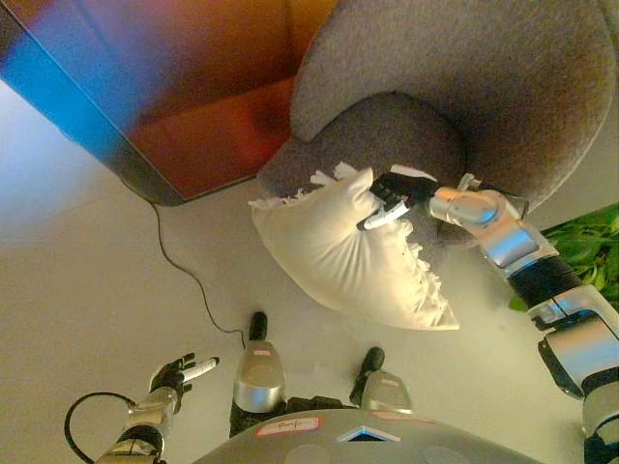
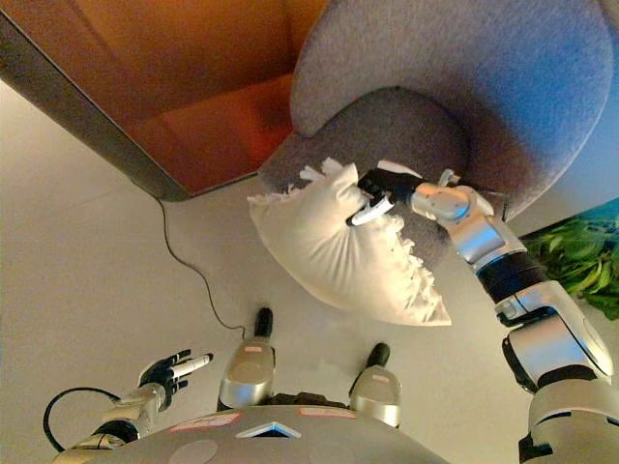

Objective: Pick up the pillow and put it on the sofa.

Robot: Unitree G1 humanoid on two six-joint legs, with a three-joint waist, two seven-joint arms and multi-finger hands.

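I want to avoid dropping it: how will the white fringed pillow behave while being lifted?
The white fringed pillow probably is soft and floppy: it dents where the right hand pinches it and sags below. It seems light, since one hand carries it. It may swing or slip against the grey upholstered sofa.

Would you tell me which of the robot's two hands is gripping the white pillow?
The right hand, curled on the pillow by the grey sofa; the left hand hangs open, low.

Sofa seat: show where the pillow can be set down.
The grey sofa seat cushion behind the right hand is bare up to the curved backrest. Its front edge is crowded by the white pillow that hand grips. The left hand hangs low, open.
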